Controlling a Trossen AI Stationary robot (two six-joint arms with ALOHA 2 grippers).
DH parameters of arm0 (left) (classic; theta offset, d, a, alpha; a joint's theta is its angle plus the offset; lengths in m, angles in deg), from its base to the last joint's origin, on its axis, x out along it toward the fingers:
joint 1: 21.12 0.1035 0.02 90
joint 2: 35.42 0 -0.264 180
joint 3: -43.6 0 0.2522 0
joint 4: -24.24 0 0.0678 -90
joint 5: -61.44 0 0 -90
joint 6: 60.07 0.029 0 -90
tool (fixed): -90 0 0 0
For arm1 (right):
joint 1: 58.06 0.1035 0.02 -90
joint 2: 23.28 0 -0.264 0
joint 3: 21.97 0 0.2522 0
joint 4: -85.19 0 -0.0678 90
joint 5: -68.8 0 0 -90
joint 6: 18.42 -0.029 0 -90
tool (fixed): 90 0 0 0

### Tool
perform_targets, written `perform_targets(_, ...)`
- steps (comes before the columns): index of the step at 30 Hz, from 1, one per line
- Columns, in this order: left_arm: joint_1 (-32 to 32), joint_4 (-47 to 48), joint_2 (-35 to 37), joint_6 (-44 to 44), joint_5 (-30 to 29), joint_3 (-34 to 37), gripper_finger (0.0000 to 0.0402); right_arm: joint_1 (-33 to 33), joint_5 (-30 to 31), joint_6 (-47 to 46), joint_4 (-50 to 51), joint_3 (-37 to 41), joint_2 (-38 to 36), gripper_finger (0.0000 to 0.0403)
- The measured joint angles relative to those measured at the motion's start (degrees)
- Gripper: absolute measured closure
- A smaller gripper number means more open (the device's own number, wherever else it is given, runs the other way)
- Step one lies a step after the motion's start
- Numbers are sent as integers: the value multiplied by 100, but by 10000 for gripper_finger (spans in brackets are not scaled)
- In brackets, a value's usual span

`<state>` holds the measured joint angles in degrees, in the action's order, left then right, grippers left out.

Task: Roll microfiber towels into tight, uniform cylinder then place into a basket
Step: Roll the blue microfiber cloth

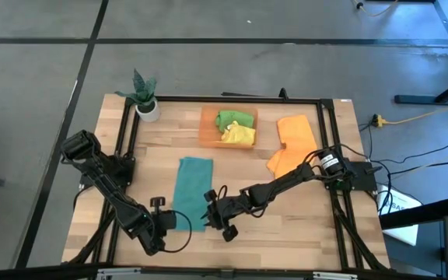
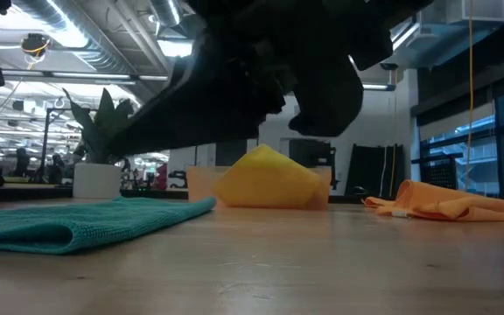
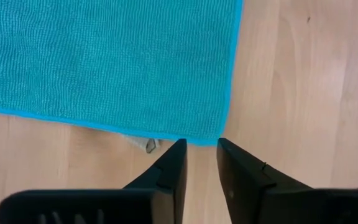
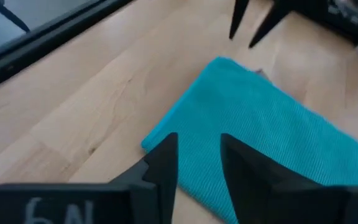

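The teal towel is a soft cloth with a fine, looped, matt weave and a stitched edge, and the orange towels look like the same matt, limp cloth. The desk is pale wood, smooth, with visible grain and a faint sheen. The basket looks like translucent orange plastic.

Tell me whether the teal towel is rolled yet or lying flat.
Flat, not rolled. The teal towel lies spread as a long rectangle on the table, edges and corners flush with the wood in both wrist views.
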<state>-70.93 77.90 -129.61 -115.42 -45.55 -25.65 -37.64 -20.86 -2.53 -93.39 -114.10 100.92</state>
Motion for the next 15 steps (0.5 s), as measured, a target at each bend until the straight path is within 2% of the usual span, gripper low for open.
perform_targets(8,0,-11,0,41,-180,0,296,89,19,410,-47,2,279,229)
perform_targets(11,0,16,0,44,-440,0,296,113,-3,838,-99,8,485,222)
perform_targets(15,2,18,0,45,-483,0,295,116,-19,1393,-359,-2,602,221)
